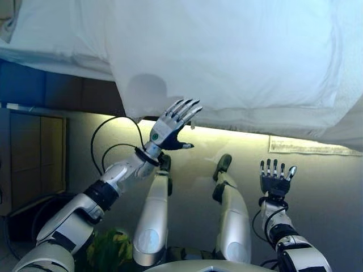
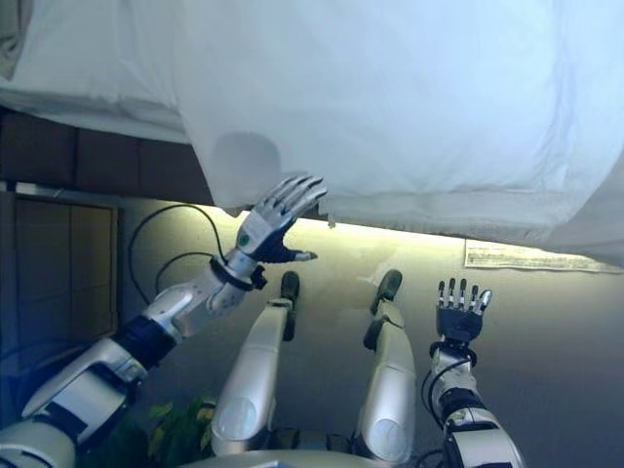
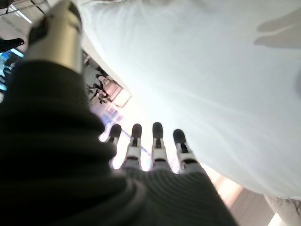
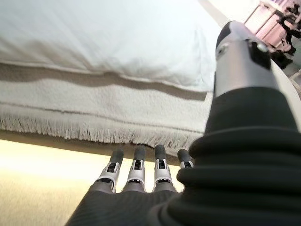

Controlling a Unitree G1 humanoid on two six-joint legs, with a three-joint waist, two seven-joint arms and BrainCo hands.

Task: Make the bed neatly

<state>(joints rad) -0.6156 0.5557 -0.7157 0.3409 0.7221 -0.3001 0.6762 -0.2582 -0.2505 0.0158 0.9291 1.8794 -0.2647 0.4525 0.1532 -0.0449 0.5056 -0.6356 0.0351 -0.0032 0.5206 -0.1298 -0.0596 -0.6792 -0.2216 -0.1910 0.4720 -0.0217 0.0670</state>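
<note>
A white duvet [image 1: 227, 51] covers the bed and hangs over its near edge. My left hand [image 1: 173, 126] is raised just below the duvet's hanging hem, fingers straight and spread, holding nothing. In the left wrist view the duvet [image 3: 202, 84] fills the space past the straight fingers [image 3: 157, 141]. My right hand [image 1: 275, 180] stays lower at the right, apart from the bed, open with fingers upright. Its wrist view shows the duvet's edge [image 4: 103, 42] over a fringed bed skirt [image 4: 94, 113].
A dark bed base [image 1: 51, 85] shows at the left under the mattress. A wooden cabinet [image 1: 31, 158] stands at the far left. A lit strip of floor [image 1: 238, 139] runs under the bed edge. A paper sheet [image 1: 300, 146] lies on the floor at the right.
</note>
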